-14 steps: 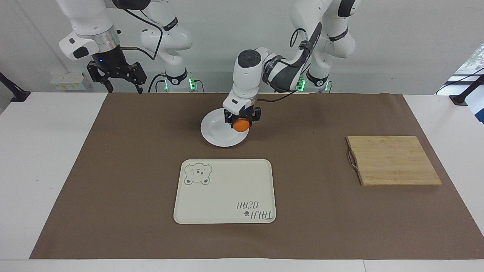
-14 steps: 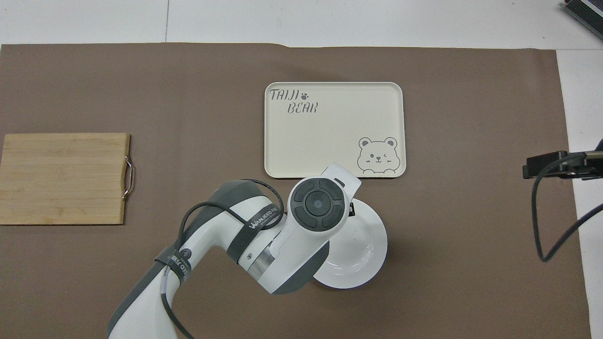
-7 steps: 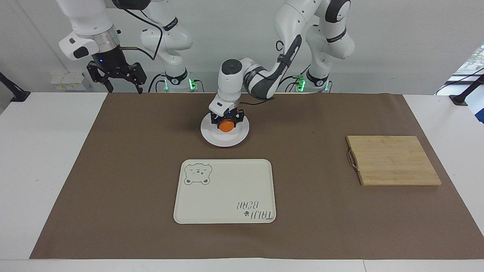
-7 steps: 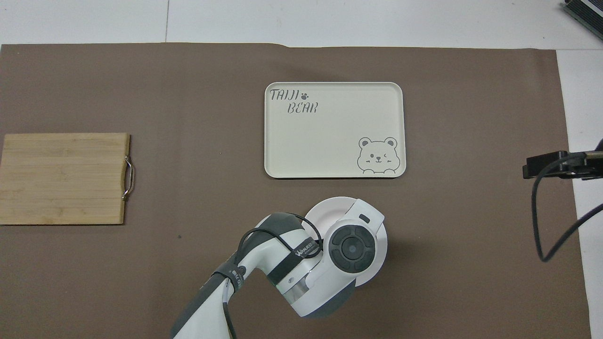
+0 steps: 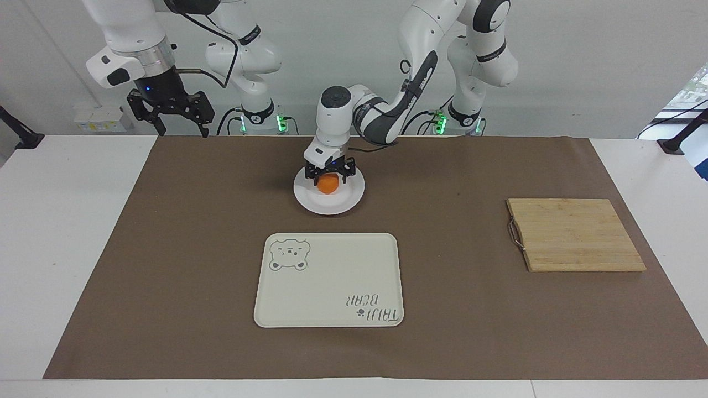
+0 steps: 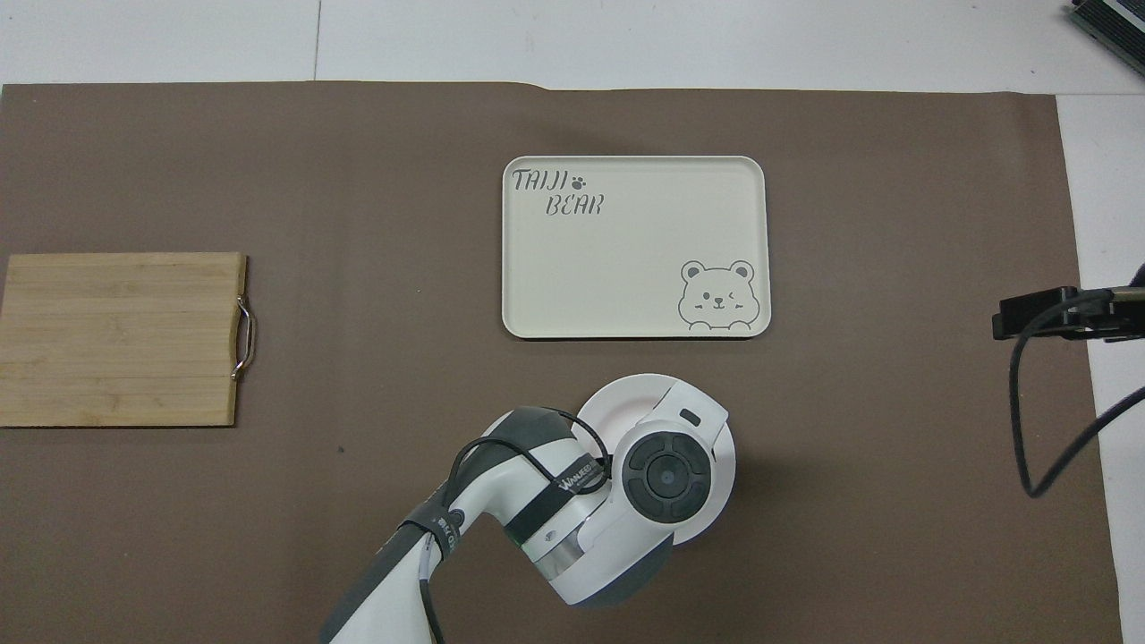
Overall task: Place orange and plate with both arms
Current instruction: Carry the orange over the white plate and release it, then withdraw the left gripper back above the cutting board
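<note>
Orange (image 5: pixel 328 184) is seen on the plate (image 5: pixel 310 200), near the bench's robot edge, between the left gripper's (image 5: pixel 328 176) parted jaws. The right gripper (image 5: pixel 170 113) is held open, waiting above the corner.

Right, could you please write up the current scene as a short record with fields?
orange: on the plate, between the left gripper's spread fingers
plate: white, on the brown mat, nearer to the robots than the tray
left gripper: low over the plate, open around the orange
right gripper: raised at the right arm's end of the table, open, holding nothing, waiting
tray: cream, bear print, nothing on it
cutting board: wooden, toward the left arm's end
mat: brown, covers the table
</note>
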You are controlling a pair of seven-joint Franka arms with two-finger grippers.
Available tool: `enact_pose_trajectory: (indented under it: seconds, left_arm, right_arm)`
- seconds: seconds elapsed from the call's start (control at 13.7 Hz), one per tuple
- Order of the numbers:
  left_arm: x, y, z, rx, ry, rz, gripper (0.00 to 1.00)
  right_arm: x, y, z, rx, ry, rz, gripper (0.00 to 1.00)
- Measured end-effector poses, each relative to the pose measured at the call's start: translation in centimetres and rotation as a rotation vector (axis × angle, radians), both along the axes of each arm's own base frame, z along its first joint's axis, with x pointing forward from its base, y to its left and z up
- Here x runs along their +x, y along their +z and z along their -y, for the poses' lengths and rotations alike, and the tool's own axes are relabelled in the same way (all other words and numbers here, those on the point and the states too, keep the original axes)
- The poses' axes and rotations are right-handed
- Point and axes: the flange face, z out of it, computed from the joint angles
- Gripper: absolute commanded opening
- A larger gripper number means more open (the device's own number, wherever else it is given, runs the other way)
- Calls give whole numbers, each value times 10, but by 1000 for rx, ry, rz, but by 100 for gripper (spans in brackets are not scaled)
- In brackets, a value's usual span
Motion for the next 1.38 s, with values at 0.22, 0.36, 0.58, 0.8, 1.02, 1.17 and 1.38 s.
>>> enact_pose_trajectory:
  seconds: [0.22,0.36,0.58,0.8,1.02,1.17,1.38]
  left_arm:
    - [38,44,-36,-8,7,25,100]
    - [66,71,-72,-1,-4,35,100]
    - [114,93,-126,12,-28,40,100]
    - [166,109,-197,16,-48,56,100]
    - [195,132,-269,29,-93,61,100]
    - [204,150,-314,38,-128,62,100]
    - [209,178,-377,49,-182,57,100]
  right_arm:
    - [0,0,0,0,0,0,100]
    - [0,0,0,0,0,0,100]
    - [0,0,0,0,0,0,100]
    - [0,0,0,0,-1,-1,100]
    - [-3,3,14,1,-25,-3,100]
    - [-5,7,13,1,-22,4,100]
    - [-7,9,0,34,-3,5,100]
